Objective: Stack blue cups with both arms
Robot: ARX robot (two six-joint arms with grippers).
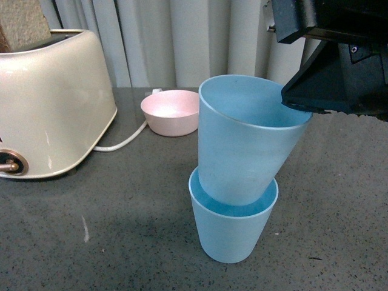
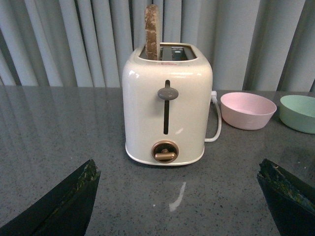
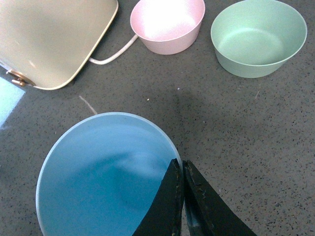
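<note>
One blue cup (image 1: 232, 227) stands upright on the grey table near the front. My right gripper (image 1: 298, 100) is shut on the rim of the second blue cup (image 1: 245, 142), one finger inside and one outside. This cup is tilted and its base sits inside the standing cup. In the right wrist view the held cup (image 3: 98, 177) fills the lower left, with the fingers (image 3: 181, 169) pinched on its rim. My left gripper (image 2: 178, 177) is open and empty above the table, facing the toaster; no cup shows in its view.
A cream toaster (image 1: 48, 103) with a bread slice stands at the left, its cord running toward a pink bowl (image 1: 171, 111) behind the cups. A green bowl (image 3: 258, 37) sits beside the pink bowl (image 3: 167, 22). Grey curtains hang behind the table.
</note>
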